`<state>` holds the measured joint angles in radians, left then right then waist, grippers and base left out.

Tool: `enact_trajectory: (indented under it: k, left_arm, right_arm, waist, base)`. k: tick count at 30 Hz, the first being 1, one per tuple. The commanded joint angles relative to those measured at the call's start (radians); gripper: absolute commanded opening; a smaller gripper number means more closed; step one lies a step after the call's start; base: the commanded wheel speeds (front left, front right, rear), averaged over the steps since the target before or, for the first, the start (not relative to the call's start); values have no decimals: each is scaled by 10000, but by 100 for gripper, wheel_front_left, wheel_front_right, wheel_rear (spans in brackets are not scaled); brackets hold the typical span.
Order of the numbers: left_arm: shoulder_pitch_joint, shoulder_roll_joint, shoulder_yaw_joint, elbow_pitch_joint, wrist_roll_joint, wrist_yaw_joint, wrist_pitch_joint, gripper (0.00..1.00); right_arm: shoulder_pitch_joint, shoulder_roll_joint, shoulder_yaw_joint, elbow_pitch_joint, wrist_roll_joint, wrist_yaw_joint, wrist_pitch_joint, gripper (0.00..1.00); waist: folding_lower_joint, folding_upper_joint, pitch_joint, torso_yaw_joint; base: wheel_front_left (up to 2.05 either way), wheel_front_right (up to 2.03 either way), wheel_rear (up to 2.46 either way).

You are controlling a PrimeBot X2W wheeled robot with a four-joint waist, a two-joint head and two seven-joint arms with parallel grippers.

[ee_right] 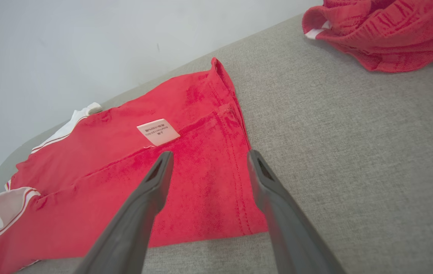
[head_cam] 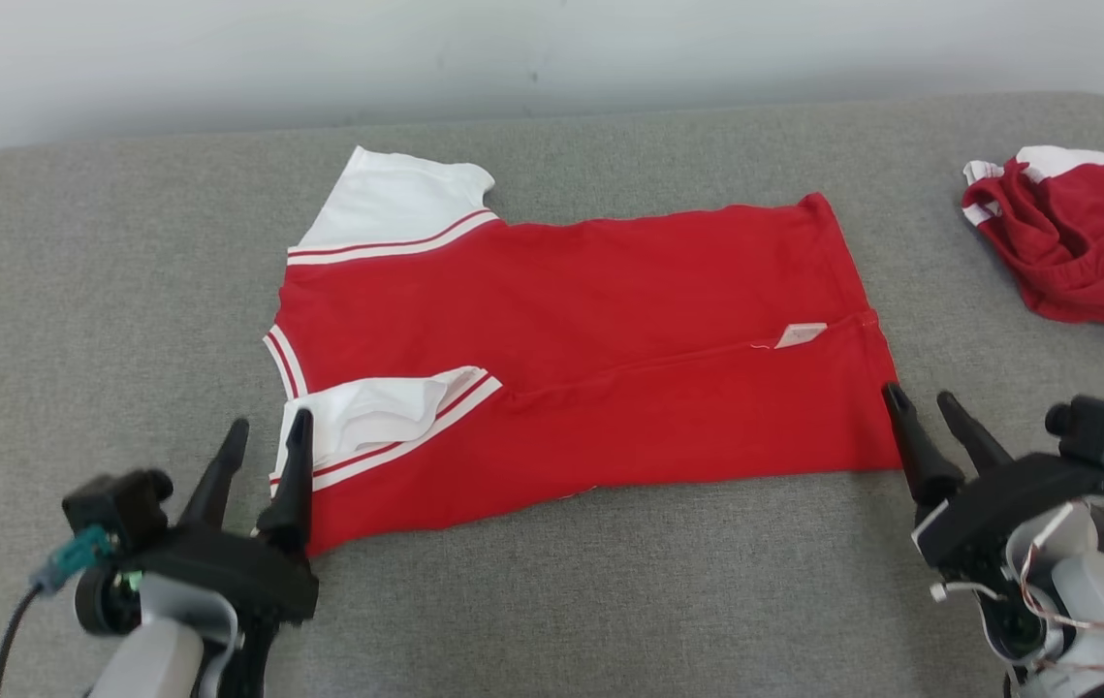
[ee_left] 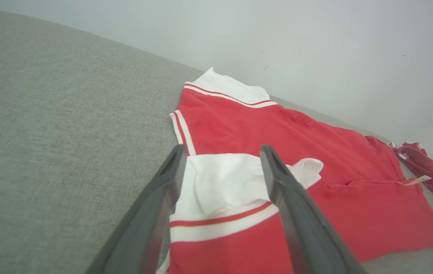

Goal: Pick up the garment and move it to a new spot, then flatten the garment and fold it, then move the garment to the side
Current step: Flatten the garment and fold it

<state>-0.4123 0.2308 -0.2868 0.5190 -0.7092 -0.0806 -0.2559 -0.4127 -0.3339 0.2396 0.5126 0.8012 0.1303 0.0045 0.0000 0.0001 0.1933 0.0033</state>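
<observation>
Red garment [head_cam: 590, 368] lay flat on the grey surface [head_cam: 77, 291]; left gripper [head_cam: 270, 420] and right gripper [head_cam: 917, 392] stood spread wide, holding nothing.

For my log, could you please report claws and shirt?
Left claw open at sleeve. Right claw open at hem. Shirt flat, unheld. Second garment far right, apart.

Bright, diffuse light is falling evenly across the grey worktop [head_cam: 610, 601].
Only thin, soft shadows are showing along the near hem of the red garment [head_cam: 590, 368], which is reading sharp in the head view. In the wrist views the fingers of the left pincer [ee_left: 222, 148] and right pincer [ee_right: 209, 153] are blurring toward the bottom edge, and the wide lens is curving the worktop's far rim.
</observation>
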Motion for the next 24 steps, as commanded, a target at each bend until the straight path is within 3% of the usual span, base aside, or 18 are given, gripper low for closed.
enact_trajectory:
  k: [1, 11, 24]
  left_arm:
    - [296, 0, 33, -68, 208, -23, -55, 100]
    - [1792, -120, 97, -528, 739, 256, -91, 100]
    - [1079, -285, -91, 457, 896, 267, 31, 100]
  right_arm:
    - [185, -161, 66, 11, 7, 4, -117, 100]
    - [763, -557, 536, 460, -291, 4, -662, 100]
    - [-232, -168, 1027, 1769, -479, 4, -799, 100]
  waist:
    - [0, -1, -97, 42]
    - [0, -1, -176, 103]
    - [0, -1, 158, 156]
  base:
    - [0, 0, 0]
    - [0, 0, 0]
    - [0, 0, 0]
